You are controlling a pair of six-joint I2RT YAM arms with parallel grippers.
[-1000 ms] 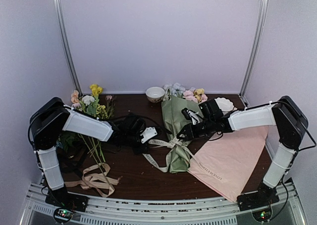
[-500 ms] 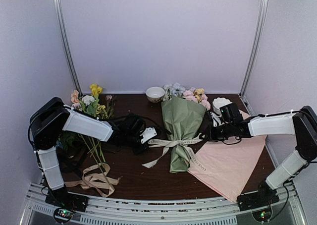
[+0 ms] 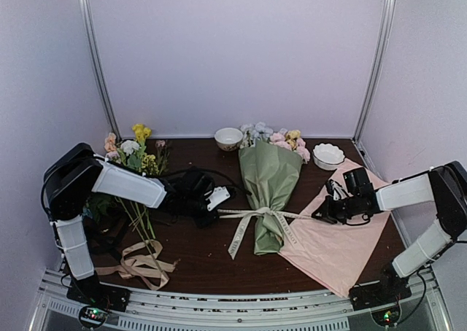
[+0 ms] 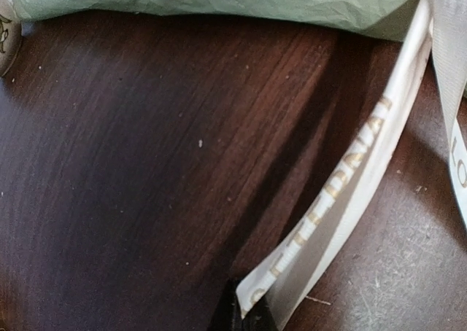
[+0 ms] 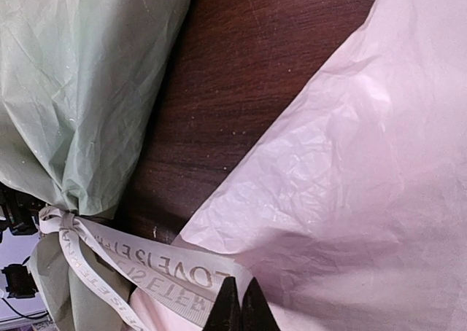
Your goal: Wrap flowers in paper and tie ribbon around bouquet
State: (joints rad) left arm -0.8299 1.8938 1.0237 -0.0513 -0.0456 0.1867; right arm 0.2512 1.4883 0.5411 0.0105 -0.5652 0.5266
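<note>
Right gripper (image 5: 235, 302) has swung outward over the pink sheet (image 3: 343, 232) since a second ago, its fingers pinched shut on one loop of the ribbon (image 3: 257, 213). The left gripper (image 4: 244, 315) stays clamped on the other loop, so the band now runs taut across the table (image 3: 204, 254). Step in hand, by my reading: cinching the tie about the waist of the bouquet (image 3: 268, 172), which lies mid-table with its blooms toward the back wall. Next move likely calls for an even, opposed pull, then a release that does not slacken the knot; loose flowers (image 3: 135, 152) lie far left.
</note>
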